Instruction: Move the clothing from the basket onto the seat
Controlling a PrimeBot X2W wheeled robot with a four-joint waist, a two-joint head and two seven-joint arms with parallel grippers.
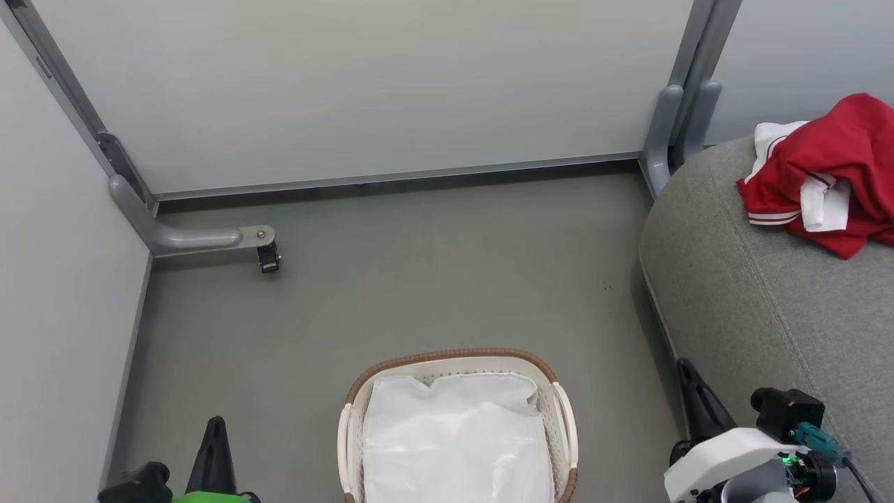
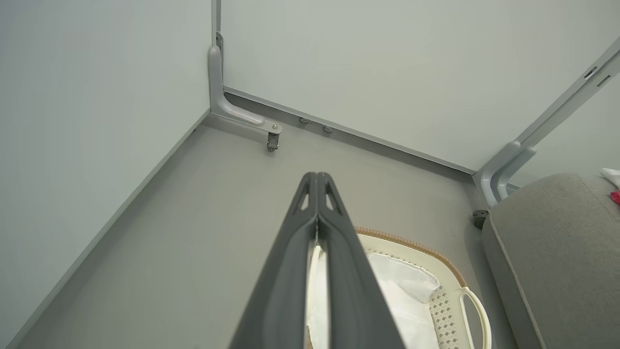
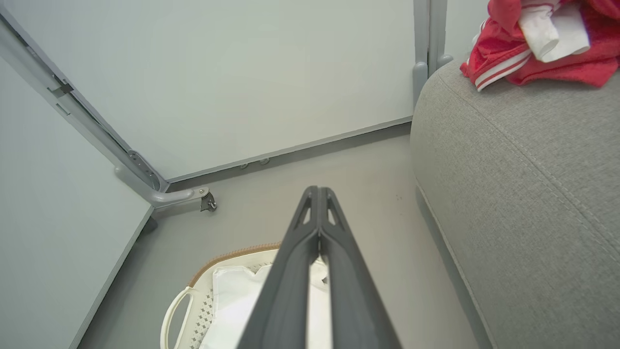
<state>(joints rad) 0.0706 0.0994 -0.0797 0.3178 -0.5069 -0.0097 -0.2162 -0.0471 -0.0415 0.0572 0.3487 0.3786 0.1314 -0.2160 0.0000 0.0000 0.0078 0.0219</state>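
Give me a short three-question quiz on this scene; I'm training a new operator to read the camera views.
1. True or false: the red clothing lies on the grey seat.
2. What shows inside the basket? A) a red T-shirt B) a plain white liner C) a shoe
3. Are the left claw and the right claw open or shut?
Key: 1 true; 2 B; 3 both shut.
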